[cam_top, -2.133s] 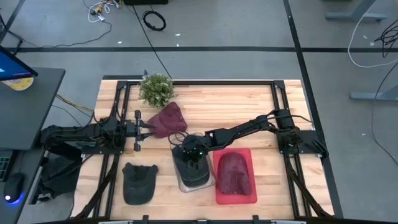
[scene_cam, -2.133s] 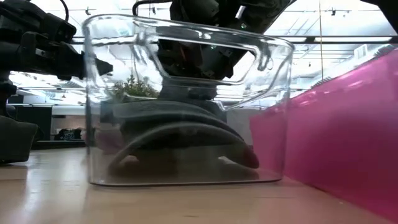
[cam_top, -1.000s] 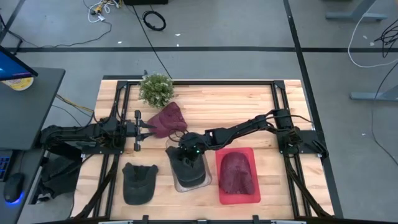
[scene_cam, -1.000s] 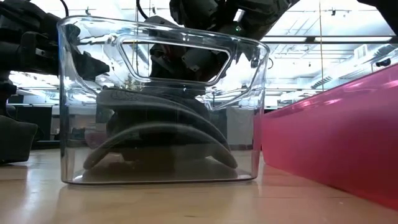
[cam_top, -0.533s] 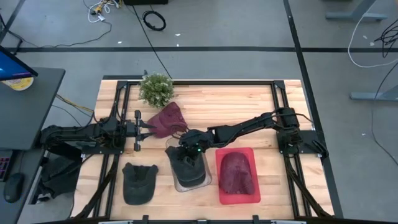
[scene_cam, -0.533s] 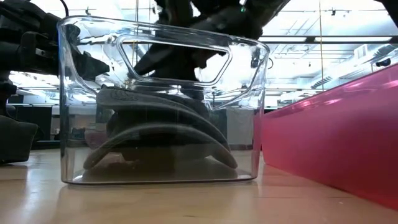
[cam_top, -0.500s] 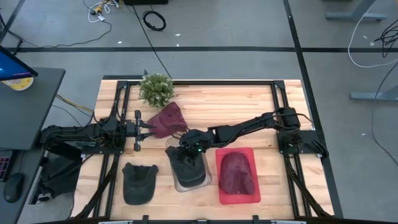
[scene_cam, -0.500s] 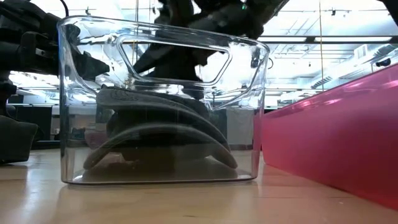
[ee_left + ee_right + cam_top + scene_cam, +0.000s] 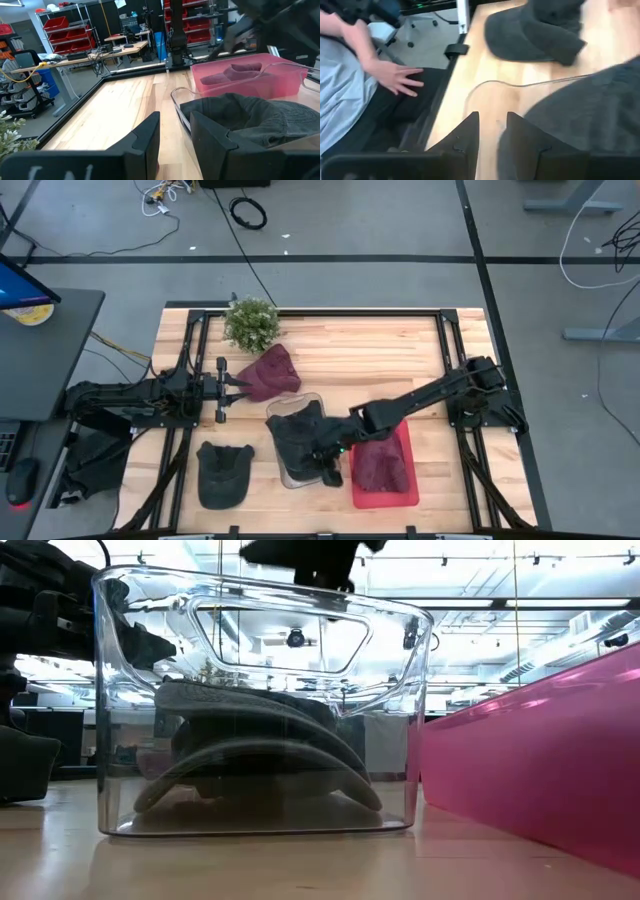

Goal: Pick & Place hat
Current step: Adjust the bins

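Note:
A dark grey hat (image 9: 300,442) lies crown up inside a clear bin (image 9: 110,710), also seen in the left wrist view (image 9: 250,117). My right gripper (image 9: 330,470) hovers open above the bin's near right corner and touches nothing; its wrist view (image 9: 492,140) looks down on the bin's rim (image 9: 520,83). A second dark grey cap (image 9: 222,473) rests flat on the table to the bin's left. My left gripper (image 9: 240,385) waits open beside a maroon hat (image 9: 270,370) on the table. Another maroon hat (image 9: 380,460) lies in a red bin (image 9: 403,492).
A small potted plant (image 9: 250,323) stands near the far edge. The red bin (image 9: 540,760) sits close to the clear bin's right side. A person's hand (image 9: 395,77) rests by the table's near edge. Bare wood (image 9: 380,350) stretches along the far right.
My right gripper has risen out of the clear bin and swung toward the table's near edge, ending above the bin's near right corner. The grey hat has stayed in the bin, and the bin has not moved in this last second.

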